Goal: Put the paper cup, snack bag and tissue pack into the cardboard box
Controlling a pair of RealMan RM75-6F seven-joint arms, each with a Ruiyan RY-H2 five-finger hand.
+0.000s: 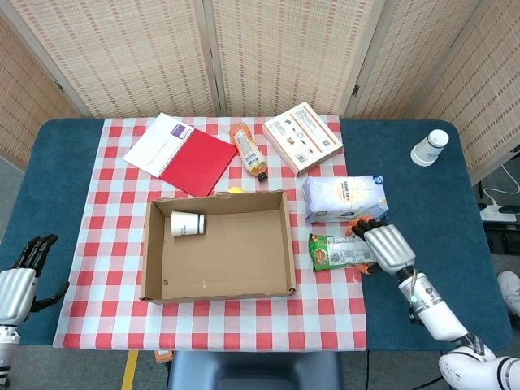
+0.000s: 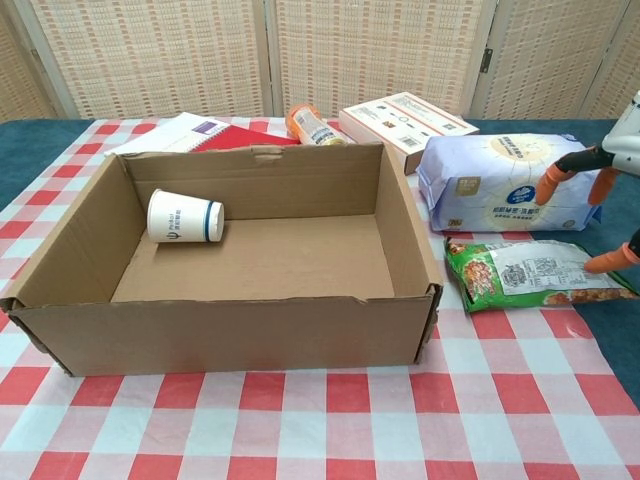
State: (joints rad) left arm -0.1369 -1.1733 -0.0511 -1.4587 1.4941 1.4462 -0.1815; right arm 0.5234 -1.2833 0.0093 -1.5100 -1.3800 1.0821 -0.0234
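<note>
Here the right hand (image 1: 384, 246) hovers over the snack bag (image 1: 341, 251).
</note>
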